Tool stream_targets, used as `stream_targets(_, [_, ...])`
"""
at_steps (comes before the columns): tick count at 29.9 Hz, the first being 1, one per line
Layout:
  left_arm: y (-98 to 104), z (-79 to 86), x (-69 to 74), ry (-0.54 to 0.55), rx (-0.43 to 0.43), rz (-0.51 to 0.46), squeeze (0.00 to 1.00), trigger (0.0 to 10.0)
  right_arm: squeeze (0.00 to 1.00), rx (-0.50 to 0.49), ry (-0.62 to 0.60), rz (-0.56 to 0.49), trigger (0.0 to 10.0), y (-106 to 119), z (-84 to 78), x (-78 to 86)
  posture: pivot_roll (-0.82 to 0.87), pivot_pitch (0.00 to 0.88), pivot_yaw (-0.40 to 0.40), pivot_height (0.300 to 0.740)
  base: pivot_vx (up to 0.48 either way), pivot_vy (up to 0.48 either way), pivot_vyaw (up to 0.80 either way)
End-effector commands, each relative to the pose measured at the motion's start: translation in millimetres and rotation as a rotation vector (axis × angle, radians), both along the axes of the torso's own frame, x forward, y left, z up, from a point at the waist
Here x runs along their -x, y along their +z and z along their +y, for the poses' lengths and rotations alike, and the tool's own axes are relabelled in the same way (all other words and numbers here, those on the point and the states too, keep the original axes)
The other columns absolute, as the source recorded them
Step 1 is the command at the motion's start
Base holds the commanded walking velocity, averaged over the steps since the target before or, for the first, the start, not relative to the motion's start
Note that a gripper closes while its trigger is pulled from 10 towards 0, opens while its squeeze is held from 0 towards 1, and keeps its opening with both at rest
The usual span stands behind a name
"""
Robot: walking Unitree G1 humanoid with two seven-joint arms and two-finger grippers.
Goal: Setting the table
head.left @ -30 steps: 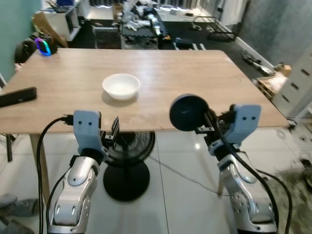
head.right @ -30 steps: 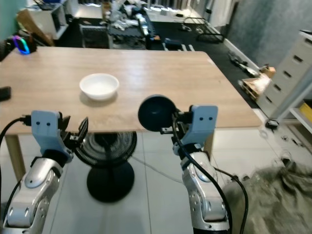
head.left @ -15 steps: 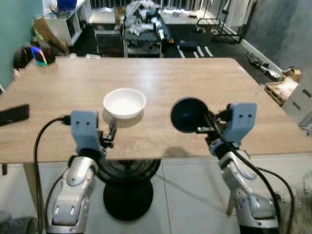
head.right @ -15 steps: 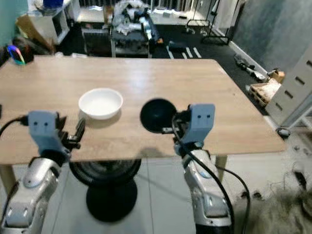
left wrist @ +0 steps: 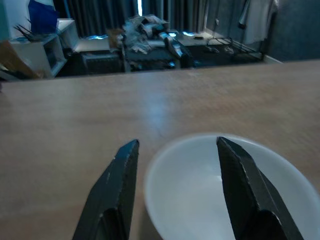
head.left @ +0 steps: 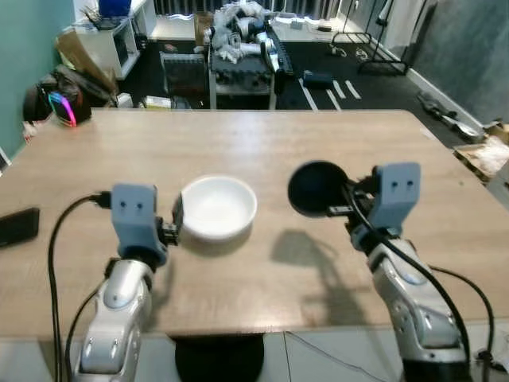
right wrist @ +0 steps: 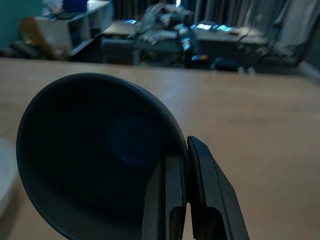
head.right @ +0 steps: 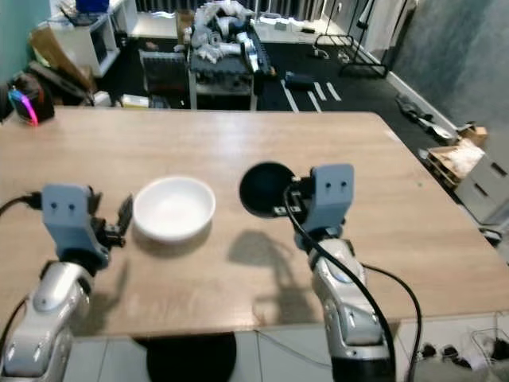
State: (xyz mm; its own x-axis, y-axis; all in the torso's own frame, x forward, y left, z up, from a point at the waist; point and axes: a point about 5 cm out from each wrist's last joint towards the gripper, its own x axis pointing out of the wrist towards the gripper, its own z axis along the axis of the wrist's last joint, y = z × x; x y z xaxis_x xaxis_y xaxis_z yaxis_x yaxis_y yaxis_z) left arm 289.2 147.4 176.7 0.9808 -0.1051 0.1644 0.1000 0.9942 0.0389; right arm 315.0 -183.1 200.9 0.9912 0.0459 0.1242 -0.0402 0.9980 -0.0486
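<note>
— What do you have in front of you?

— You have a wooden table (head.left: 262, 151) with a light wood grain. It reaches from the near edge up to the far edge at 12 o'clock.

— What lies on it?

— A white bowl (head.left: 216, 208) stands upright on the top, a little toward 10 o'clock from the middle. At 9 o'clock, by the table's edge, lies a flat black object (head.left: 17, 227). At the far corner, toward 10 o'clock, you see a dark thing with a coloured glowing ring (head.left: 57, 105); what it is, I cannot tell.
</note>
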Motion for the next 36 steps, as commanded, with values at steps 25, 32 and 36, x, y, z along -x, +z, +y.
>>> stream_targets(25, [9.5,7.6,16.7,-0.204,-0.017,0.019,0.00,10.0,0.00,0.162,0.097,0.097,10.0,-5.6,-7.6,-13.9,-0.04,0.000,0.015,0.740,0.000,0.000,0.00])
stream_targets(32, [6.9,7.2,17.0,-0.187,-0.004,0.028,0.00,10.0,0.00,0.171,0.153,0.128,10.0,-9.3,-4.0,-15.1,-0.04,0.000,0.011,0.740,0.000,0.000,0.00])
stream_targets(36, [5.9,7.4,17.4,-0.185,-0.003,0.031,0.00,10.0,0.00,0.171,0.174,0.140,10.0,-11.1,-0.8,-15.6,-0.04,0.000,0.010,0.740,0.000,0.000,0.00])
